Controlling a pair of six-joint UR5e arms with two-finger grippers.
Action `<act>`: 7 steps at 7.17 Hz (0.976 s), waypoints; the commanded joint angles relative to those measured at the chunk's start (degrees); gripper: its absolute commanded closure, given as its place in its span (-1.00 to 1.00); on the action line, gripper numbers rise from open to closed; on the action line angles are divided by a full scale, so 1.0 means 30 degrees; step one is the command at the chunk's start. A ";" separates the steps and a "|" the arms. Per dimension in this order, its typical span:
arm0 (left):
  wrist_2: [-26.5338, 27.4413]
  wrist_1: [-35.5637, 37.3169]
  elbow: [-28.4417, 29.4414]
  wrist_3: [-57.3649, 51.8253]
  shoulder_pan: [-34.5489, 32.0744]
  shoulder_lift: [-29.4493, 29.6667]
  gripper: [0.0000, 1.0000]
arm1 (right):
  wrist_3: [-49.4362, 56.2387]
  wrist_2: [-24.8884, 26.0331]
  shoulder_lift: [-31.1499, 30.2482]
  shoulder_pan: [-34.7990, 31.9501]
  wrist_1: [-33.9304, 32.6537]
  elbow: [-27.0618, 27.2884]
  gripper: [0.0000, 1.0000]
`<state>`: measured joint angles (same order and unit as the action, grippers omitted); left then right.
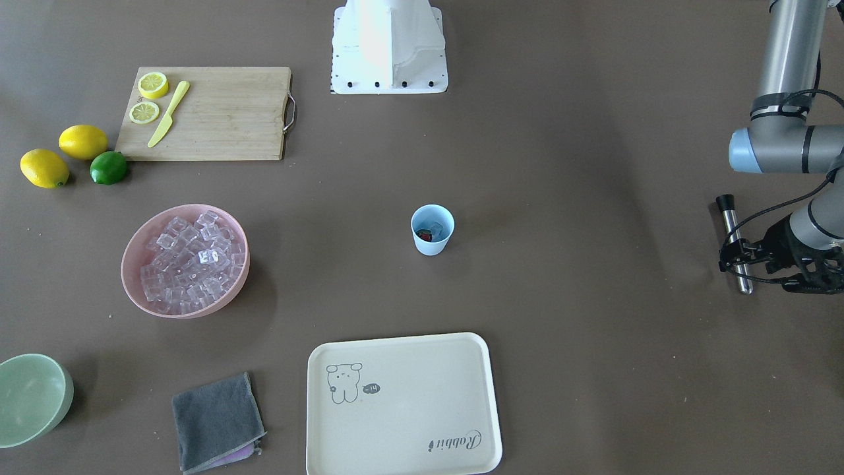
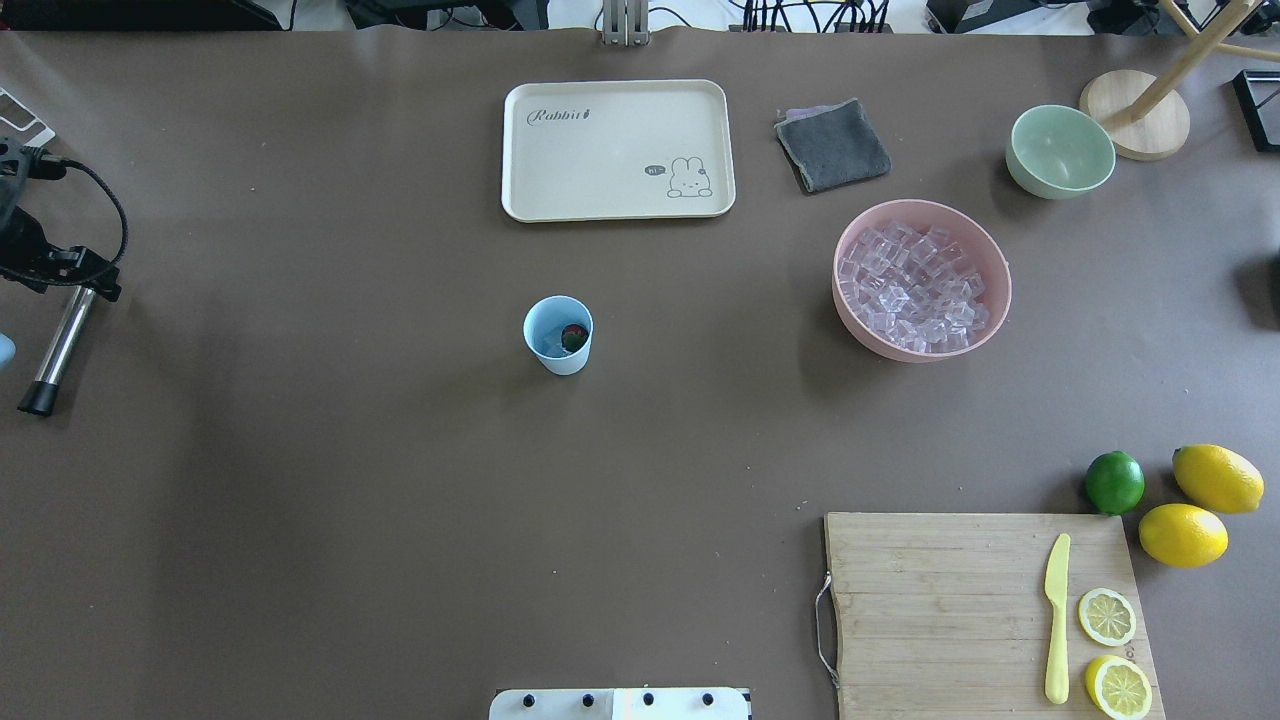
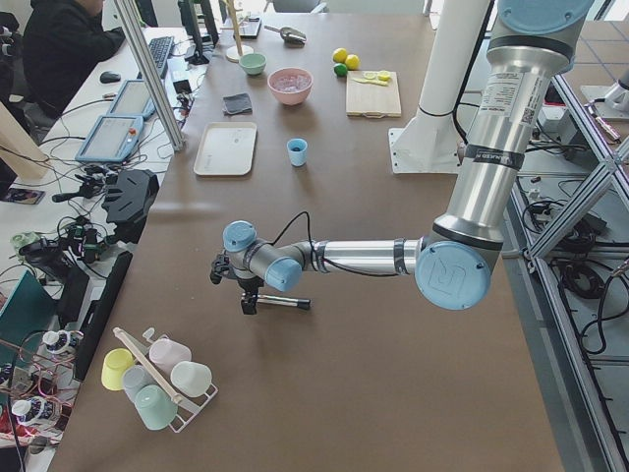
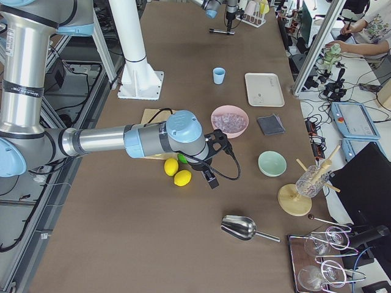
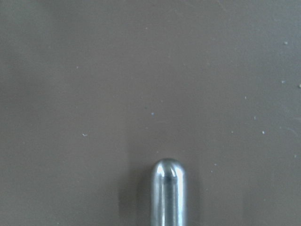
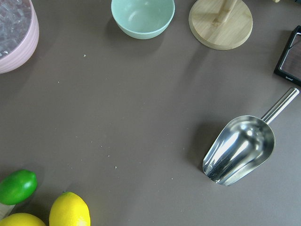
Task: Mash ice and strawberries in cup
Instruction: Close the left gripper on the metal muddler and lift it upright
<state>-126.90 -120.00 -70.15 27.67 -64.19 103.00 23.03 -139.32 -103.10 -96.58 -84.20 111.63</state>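
Now left gripper (image 1: 740,254) open over steel rod (image 1: 732,224), well apart from cup (image 1: 432,244); strawberry (image 1: 424,234) inside cup; ice (image 1: 188,260) heaped in pink bowl (image 1: 124,264); right gripper (image 4: 211,178): cannot tell.

The cup (image 1: 432,245) hides most of its strawberry (image 1: 424,234)

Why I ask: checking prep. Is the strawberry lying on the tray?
No, the tray is bare; the strawberry sits inside the light blue cup.
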 commanded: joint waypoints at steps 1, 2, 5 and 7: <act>0.0112 -0.0106 -0.0024 0.0006 0.0244 -0.0026 -0.43 | 0.0027 0.0091 -0.0027 -0.0179 0.0000 -0.0001 -0.96; 0.0112 -0.0077 0.0005 0.0035 0.0245 0.0003 -0.13 | 0.0027 0.0091 -0.0055 -0.0238 0.0000 -0.0001 -0.96; 0.0111 -0.1097 -0.0373 0.0180 0.0245 0.0003 1.00 | 0.0027 0.0091 -0.0056 -0.0355 0.0000 -0.0001 -0.96; 0.0141 -0.1159 -0.0929 0.0414 0.0216 0.0208 1.00 | 0.0056 0.0091 -0.0143 -0.0501 -0.0087 -0.0002 -0.96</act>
<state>-126.57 -123.02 -71.81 28.37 -63.47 103.38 23.17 -139.04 -103.41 -97.77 -84.26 111.59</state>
